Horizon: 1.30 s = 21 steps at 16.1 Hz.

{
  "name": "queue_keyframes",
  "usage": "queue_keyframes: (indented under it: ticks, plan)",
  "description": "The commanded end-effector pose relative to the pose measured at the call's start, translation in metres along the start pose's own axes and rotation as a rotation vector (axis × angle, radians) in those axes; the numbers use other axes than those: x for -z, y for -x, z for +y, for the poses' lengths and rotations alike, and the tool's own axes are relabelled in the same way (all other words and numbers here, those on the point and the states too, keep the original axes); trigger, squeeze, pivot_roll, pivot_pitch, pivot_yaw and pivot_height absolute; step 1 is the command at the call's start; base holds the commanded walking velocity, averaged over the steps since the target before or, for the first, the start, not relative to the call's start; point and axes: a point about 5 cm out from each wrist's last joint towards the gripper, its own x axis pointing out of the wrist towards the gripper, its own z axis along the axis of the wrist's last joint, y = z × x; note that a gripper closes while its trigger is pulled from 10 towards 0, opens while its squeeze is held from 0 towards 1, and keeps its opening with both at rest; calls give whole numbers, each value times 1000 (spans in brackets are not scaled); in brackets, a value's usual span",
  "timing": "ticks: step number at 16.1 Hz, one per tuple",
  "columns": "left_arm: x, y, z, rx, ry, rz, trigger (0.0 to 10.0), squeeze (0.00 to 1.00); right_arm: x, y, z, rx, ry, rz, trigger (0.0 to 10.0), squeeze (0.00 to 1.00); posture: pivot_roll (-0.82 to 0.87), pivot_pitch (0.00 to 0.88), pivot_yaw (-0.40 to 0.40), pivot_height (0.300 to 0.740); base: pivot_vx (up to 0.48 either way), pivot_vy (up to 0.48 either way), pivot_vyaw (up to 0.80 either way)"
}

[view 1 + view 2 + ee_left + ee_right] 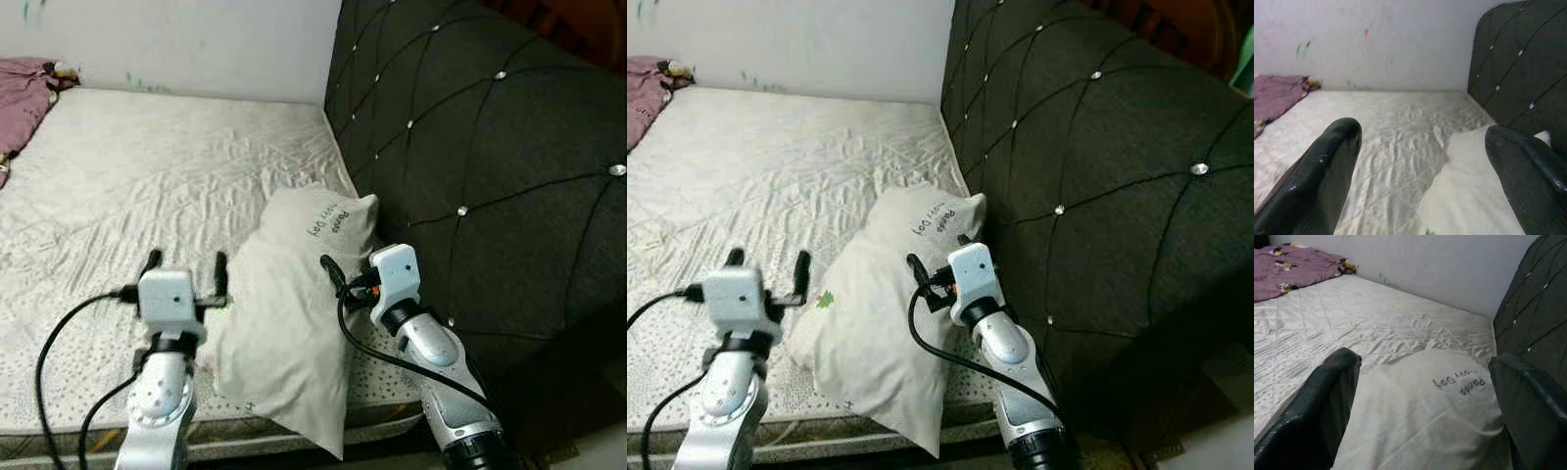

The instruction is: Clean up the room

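A white pillow [294, 323] with dark lettering lies on the bed's near right corner, against the headboard, its lower end hanging over the mattress edge. My left gripper [186, 262] stands open just left of the pillow, over the sheet. My right gripper [351, 266] is open at the pillow's right side, between the pillow and the headboard. In the right wrist view the pillow [1425, 416] lies between the two black fingers [1317, 411]. In the left wrist view the pillow's edge [1469, 196] sits near one finger [1528, 176].
The mattress [147, 176] has a wrinkled white sheet. A dark tufted headboard [490, 147] rises on the right. A purple blanket [20, 98] is bunched at the far left corner by the white wall [196, 39].
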Motion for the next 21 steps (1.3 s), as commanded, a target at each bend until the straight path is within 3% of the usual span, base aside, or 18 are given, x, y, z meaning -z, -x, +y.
queue_keyframes:
  ticks: [1,5,8,13,21]
  plan:
    - [0,3,7,-44,18,22,10000,0,2,3,-3,1,-17,24,10000,0,7,103,-110,740,0,0,0]
    - [-2,6,13,-69,27,30,10000,0,0,6,-6,3,-19,24,10000,0,5,115,-114,740,0,0,0]
    - [-4,12,22,-91,19,38,10000,0,-4,14,-18,47,-8,25,10000,0,1,119,-113,736,0,0,0]
    - [-1,28,40,-158,4,77,10000,0,1,37,-39,123,-33,74,10000,0,2,125,-123,691,0,0,0]
    - [-1,29,43,-208,17,81,10000,0,3,41,-40,105,-26,100,10000,0,1,121,-126,586,0,0,0]
